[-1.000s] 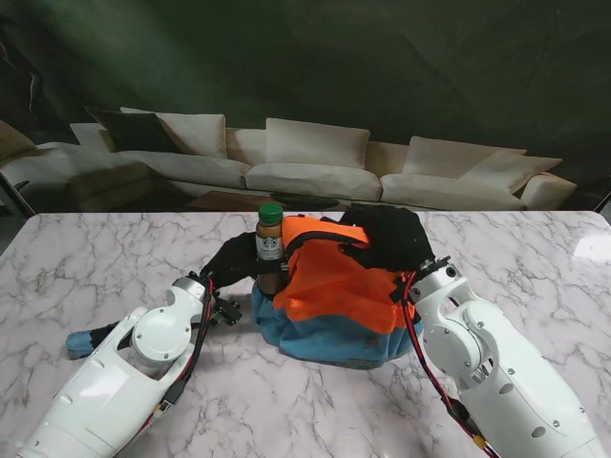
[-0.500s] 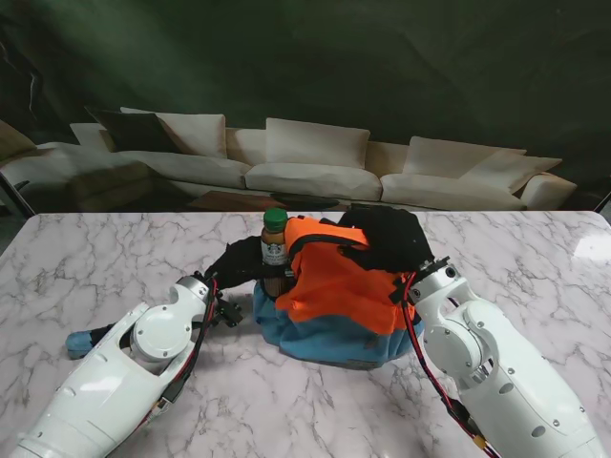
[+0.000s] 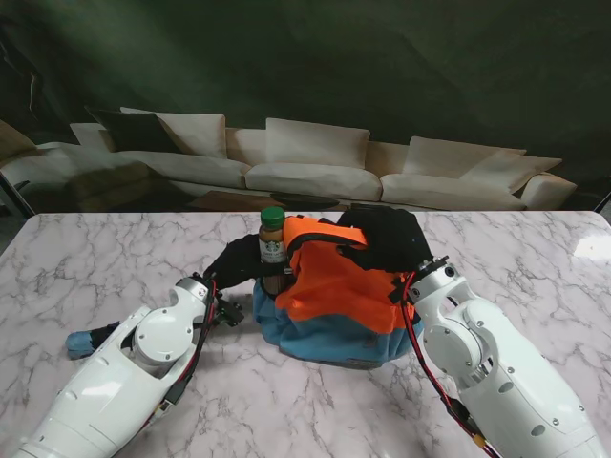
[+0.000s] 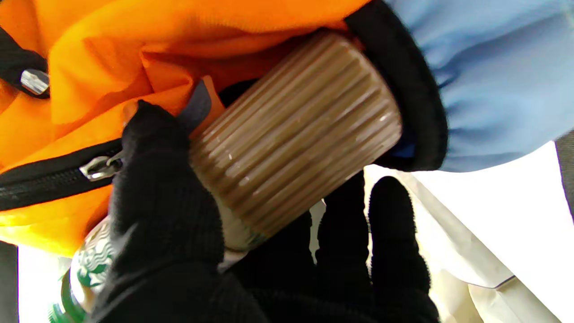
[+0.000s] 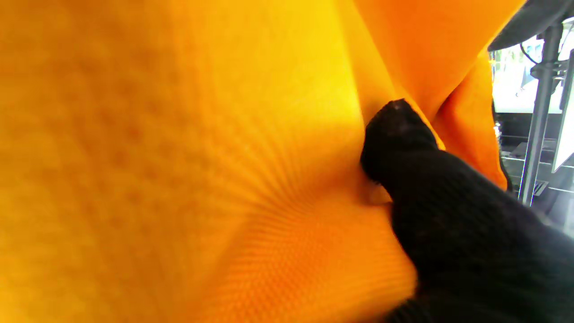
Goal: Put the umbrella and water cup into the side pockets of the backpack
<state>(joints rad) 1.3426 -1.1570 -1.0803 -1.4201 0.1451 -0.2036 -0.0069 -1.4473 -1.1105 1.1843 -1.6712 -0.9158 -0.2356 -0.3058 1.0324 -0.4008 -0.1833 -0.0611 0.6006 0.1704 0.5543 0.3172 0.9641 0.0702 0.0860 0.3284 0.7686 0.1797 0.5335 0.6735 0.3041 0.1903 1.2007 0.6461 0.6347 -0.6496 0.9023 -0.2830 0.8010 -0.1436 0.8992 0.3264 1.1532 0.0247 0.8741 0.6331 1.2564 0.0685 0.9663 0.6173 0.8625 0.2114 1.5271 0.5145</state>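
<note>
Marble table (image 3: 95, 258) is seen only from the stand. The orange-and-blue backpack (image 3: 334, 296) sits at its centre. The right hand (image 3: 387, 239) is laid on the backpack's top at about 1 o'clock, black fingers (image 5: 399, 134) pressed into orange fabric; whether anything is gripped cannot be told. At the backpack's 10 o'clock the left hand (image 3: 237, 262) is closed around the green-capped coffee bottle (image 3: 272, 250). The left wrist view shows the ribbed base (image 4: 296, 134) entering the black-rimmed side pocket (image 4: 412, 89).
</note>
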